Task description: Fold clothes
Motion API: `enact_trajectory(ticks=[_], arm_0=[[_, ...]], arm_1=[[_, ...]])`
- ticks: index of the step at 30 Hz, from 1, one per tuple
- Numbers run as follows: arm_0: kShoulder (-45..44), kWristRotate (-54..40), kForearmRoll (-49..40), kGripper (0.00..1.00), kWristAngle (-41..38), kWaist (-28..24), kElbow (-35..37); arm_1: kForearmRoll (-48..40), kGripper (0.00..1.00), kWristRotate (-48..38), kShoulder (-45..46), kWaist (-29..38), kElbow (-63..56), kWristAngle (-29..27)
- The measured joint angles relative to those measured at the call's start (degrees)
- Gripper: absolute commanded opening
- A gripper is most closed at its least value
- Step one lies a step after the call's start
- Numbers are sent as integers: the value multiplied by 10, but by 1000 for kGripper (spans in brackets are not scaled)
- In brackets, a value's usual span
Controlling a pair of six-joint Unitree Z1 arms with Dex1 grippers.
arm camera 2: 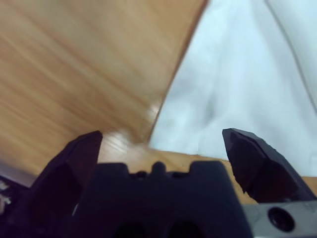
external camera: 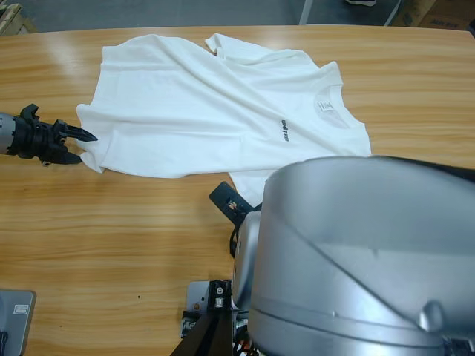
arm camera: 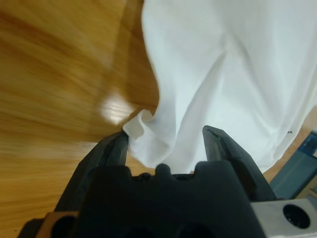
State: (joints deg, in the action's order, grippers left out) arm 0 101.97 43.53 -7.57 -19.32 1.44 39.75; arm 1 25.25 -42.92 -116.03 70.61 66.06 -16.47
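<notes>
The white T-shirt (external camera: 215, 111) lies spread, chest lettering up, across the upper middle of the table (external camera: 111, 245) in the high view, its collar toward the right and its hem toward the left. It is laid out flat but still rumpled, with one sleeve bunched at the top edge, so no fold looks made yet.

The left pincer (external camera: 74, 144) sits at the left of the frame, right at the shirt's lower-left hem corner. In the left wrist view the left pincer (arm camera: 166, 144) has its jaws parted with a puckered bit of hem between them, apparently placed to close on that corner.

The right pincer (arm camera 2: 161, 144) is spread wide and holds nothing; the shirt's edge lies just ahead of it, probably to take a second corner.
</notes>
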Motion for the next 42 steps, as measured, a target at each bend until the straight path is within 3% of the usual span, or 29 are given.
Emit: enact_trajectory(ticks=[24,31,39,42], arm_0=[[16,1,13,623,5,2,16],[-14,15,10,784,13,30,-19],[-50,28,-3,775,36,37,-45],[-50,31,-3,673,38,39,-45]], arm_1=[[-37,968,4,-1,0,-18,-2],[-39,968,4,1,0,-22,-2],[-39,962,4,1,0,-22,-2],[-39,959,4,1,0,-22,-2]])
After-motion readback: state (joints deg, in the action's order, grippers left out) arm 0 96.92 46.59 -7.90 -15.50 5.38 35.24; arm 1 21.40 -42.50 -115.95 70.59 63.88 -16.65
